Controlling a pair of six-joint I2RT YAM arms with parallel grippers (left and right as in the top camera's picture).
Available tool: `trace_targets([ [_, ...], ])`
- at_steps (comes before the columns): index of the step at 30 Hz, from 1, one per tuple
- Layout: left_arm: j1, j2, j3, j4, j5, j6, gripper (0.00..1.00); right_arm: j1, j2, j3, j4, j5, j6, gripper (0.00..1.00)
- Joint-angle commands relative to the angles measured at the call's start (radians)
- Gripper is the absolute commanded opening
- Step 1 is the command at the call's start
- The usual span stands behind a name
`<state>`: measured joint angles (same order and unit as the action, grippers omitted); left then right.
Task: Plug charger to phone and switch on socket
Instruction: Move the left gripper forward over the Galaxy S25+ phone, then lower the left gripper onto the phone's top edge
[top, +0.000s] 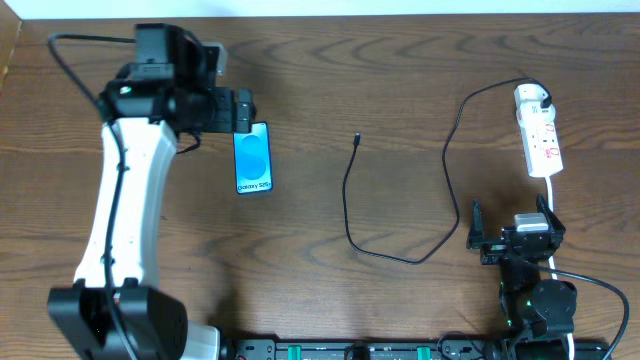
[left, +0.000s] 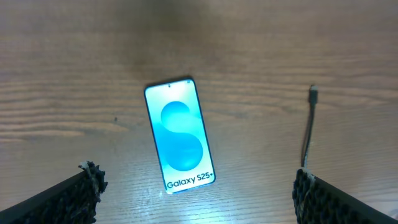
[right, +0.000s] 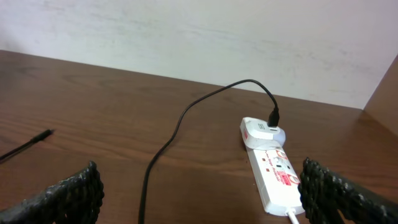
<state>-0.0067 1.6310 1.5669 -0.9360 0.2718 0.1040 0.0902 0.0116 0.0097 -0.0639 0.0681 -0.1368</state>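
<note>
The phone (top: 253, 158) lies flat on the wooden table with its cyan screen lit. In the left wrist view the phone (left: 180, 135) sits just ahead of my left gripper (left: 196, 199), which is open and empty. From overhead that left gripper (top: 242, 112) hovers at the phone's far end. The charger cable (top: 349, 215) loops across the middle, its loose connector tip (top: 357, 138) right of the phone and its white adapter (top: 530, 97) plugged into the socket (top: 541, 140). My right gripper (top: 512, 218) stands open, short of the socket (right: 277, 177) and touching nothing.
The socket's white cord (top: 555, 200) runs toward the front past the right arm. A black rail (top: 350, 350) lines the table's front edge. The cable tip (left: 313, 93) lies right of the phone in the left wrist view. A pale wall (right: 217, 37) backs the table.
</note>
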Motion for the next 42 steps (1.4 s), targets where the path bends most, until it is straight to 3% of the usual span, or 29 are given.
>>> trace_targets([
  [1, -0.038, 0.064, 0.020, -0.002, -0.100, -0.066, 0.98, 0.007, -0.006, -0.005, -0.002, 0.008, -0.007, 0.99],
  [19, -0.045, 0.259, 0.009, -0.002, -0.101, -0.105, 0.98, 0.007, -0.006, -0.005, -0.002, 0.008, -0.007, 0.99],
  [42, -0.045, 0.279, 0.003, -0.002, -0.101, -0.106, 0.98, 0.007, -0.006, -0.005, -0.002, 0.008, -0.007, 0.99],
])
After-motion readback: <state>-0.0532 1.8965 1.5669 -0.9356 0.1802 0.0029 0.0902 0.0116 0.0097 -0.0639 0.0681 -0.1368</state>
